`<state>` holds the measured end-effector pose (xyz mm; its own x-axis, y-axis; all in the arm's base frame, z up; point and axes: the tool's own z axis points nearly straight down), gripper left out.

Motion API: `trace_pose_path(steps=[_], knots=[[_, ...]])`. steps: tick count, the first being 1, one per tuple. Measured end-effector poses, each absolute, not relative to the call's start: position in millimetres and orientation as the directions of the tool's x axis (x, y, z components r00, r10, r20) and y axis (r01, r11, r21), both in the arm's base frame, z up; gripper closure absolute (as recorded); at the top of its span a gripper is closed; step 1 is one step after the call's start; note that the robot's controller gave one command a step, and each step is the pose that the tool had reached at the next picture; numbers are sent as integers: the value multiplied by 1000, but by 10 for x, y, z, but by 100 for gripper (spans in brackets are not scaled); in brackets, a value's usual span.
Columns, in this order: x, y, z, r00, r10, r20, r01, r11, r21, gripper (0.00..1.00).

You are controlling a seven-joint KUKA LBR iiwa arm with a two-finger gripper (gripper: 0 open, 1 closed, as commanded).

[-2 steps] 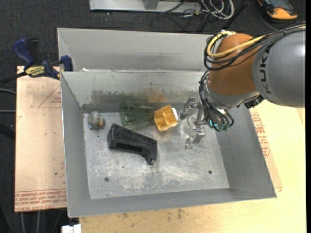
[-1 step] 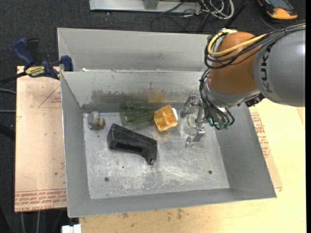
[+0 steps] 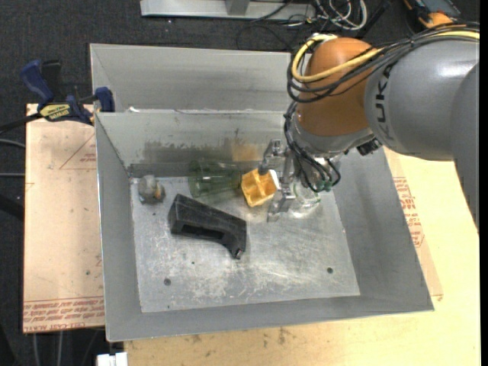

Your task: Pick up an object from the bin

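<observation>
1 yellow block (image 3: pixel 258 187), chunky and angular, near the bin (image 3: pixel 229 280) back wall. Gripper (image 3: pixel 279 193) just right of it, possibly touching; grip state unreadable. A green bottle (image 3: pixel 213 178) touches its left; bare floor in front.

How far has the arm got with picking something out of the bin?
Done: the gripper is down in the bin, right beside the yellow block near the back. In hand: nothing looks lifted; whether it grips the block I cannot tell. Left: raising a thing clear of the bin.
</observation>
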<state>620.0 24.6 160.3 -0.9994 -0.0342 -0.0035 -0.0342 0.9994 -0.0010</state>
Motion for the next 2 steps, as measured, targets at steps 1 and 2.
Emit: trace_pose_path(steps=[1, 2], knots=[[6546, 372, 886, -966, -257, -35, -257, 966, -6, 100], [6544, 374, 885, -966, -257, -34, -257, 966, -5, 100]])
